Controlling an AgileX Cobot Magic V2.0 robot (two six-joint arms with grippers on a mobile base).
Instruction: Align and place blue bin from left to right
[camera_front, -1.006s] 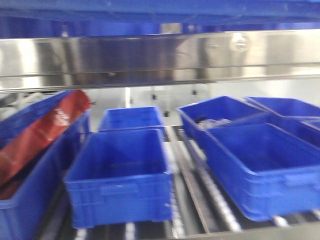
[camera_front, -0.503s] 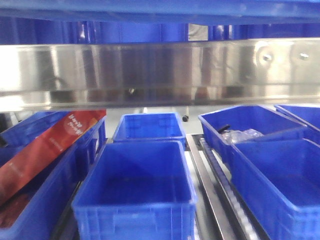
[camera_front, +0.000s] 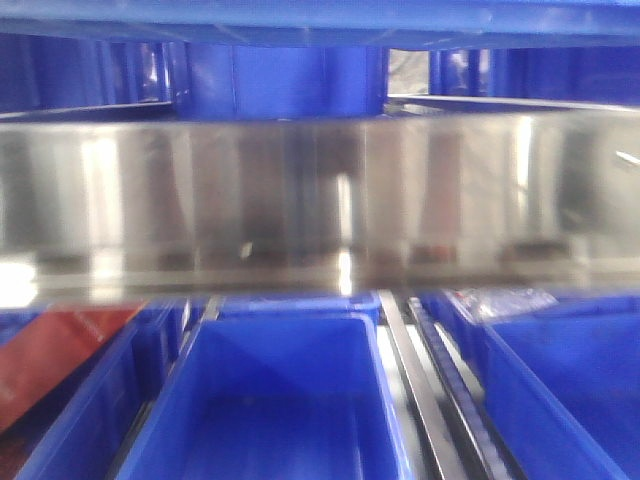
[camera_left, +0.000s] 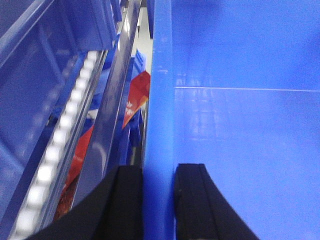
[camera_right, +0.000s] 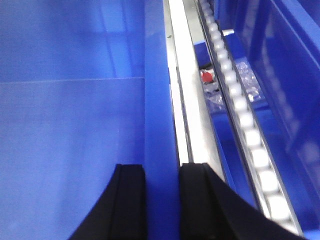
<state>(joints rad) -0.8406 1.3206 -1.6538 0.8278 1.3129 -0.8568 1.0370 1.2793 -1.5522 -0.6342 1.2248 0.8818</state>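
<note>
Over the last second the front view closes in on the rack: the steel beam (camera_front: 320, 200) now fills the middle of the picture, and the blue bin (camera_front: 270, 400) in the centre lane looms larger and lower. I judge from this that the robot is pressing in with the bin in hand and has not yet set it in line. The left gripper (camera_left: 159, 172) is clenched on the bin's left wall, a finger on either side of the rim; the right gripper (camera_right: 162, 172) grasps the right wall likewise. A second bin (camera_front: 290, 303) sits just behind in the same lane, limiting travel. On the left, a neighbouring bin holds a red package (camera_front: 50, 350). On the right, past the roller track (camera_right: 240, 100), another bin (camera_front: 570, 390) stands near, so sideways room looks tight.
</note>
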